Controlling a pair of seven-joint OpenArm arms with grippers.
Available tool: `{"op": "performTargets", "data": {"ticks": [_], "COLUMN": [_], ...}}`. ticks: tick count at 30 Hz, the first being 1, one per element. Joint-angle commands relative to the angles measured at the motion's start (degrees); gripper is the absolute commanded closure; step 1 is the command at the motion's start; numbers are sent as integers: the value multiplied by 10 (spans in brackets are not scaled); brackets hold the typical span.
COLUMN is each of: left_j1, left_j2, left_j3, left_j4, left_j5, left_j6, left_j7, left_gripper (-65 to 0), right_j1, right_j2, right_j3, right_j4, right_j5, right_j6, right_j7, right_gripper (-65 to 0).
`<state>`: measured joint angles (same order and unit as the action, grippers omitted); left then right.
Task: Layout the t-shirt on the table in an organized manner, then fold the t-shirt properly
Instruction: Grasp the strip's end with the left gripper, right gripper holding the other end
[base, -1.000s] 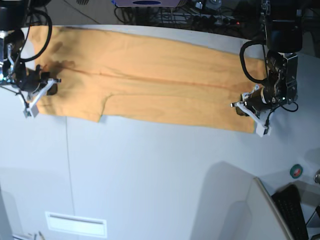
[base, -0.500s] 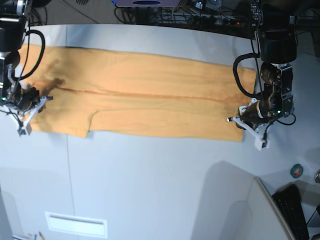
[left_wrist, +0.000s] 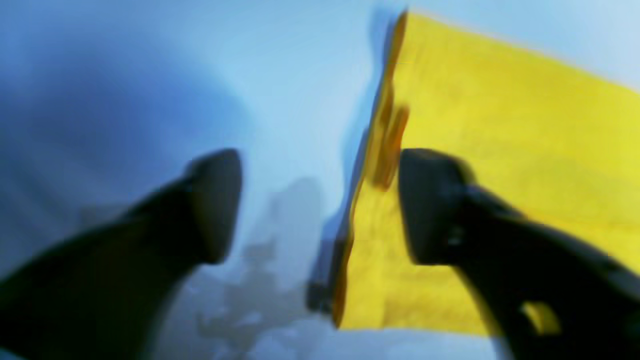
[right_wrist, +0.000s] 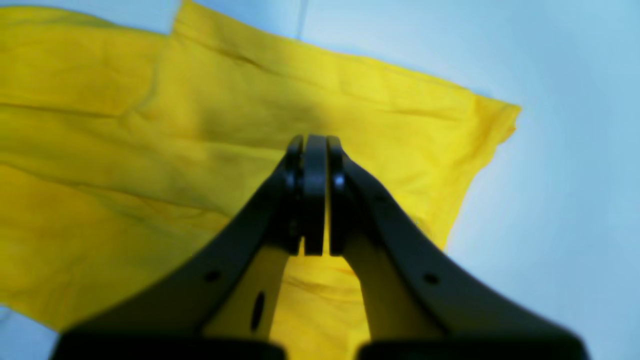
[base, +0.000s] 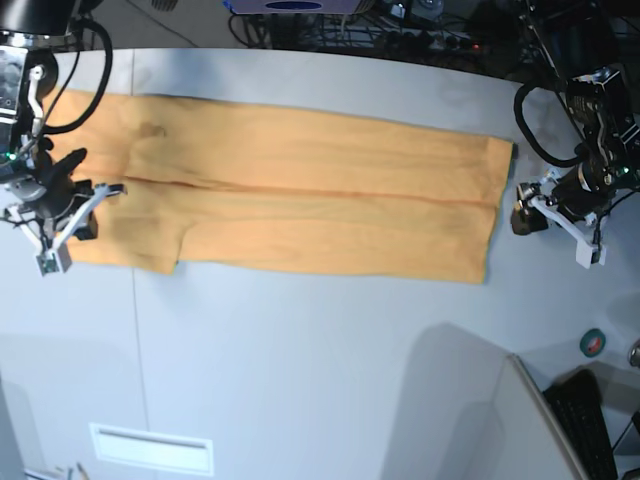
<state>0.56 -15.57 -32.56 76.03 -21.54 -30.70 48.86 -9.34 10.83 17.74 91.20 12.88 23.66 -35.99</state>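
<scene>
A: How is the t-shirt (base: 300, 190) laid out?
B: It's spread as a long, soft orange band across the upper half of the base view, on the smooth pale table (base: 320, 370); a lengthwise crease is seen thru the middle, a sleeve notch at lower left.

A: Claws?
B: The left gripper (left_wrist: 320, 205) is seen wide apart w/ nothing between the fingers, just off the shirt's edge (wrist view badly blurred). The right gripper (right_wrist: 310, 195) is pressed shut over the cloth; whether fabric is pinched can't be told.

A: Surroundings?
B: A keyboard (base: 590, 420) is cut off at lower right, a green tape roll (base: 592, 343) nearby; cables are tangled along the top edge.
</scene>
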Motion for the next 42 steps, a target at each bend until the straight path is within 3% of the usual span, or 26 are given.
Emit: {"op": "performTargets", "data": {"ticks": [1,8,12,17,21,25,29,35,42], "left_j1": [-13,-75,-76,-71,-86,-101,-97,-61,24], "left_j2": [-4,-4,-3,-3,-4,-6,-6,-12,5], "left_j3": [0,6,48,73,65,64,64,43,52], "left_j4": [-18,-181,-190,-198,-254,-309,-312,-208,-10], "left_j5": [-14,-13,-13,-13,-13,-13,-13,-10,-8], "left_j6": [-18,-70,-67,-67,-67,-67,-67,-64,22], "left_j7": [-6,-20,-66,-66,-70,-90,-141,-144,-140], "left_gripper": [-584,-525,-525,-507,-296,0,0,0,0], "right_j1": [3,1,-4,-7,-8,-13,-22,-27,-25], "right_j2": [8,7,7,7,7,7,7,7,7], "right_j3": [3,2,2,2,2,4,3,6,3], "right_j4": [12,12,12,12,12,12,12,12,12], "right_j5": [2,2,2,2,2,2,2,2,2], "right_j6": [1,2,2,2,2,2,2,2,2], "right_j7": [11,11,11,11,11,11,11,11,11], "right_gripper": [0,0,0,0,0,0,0,0,0]}}
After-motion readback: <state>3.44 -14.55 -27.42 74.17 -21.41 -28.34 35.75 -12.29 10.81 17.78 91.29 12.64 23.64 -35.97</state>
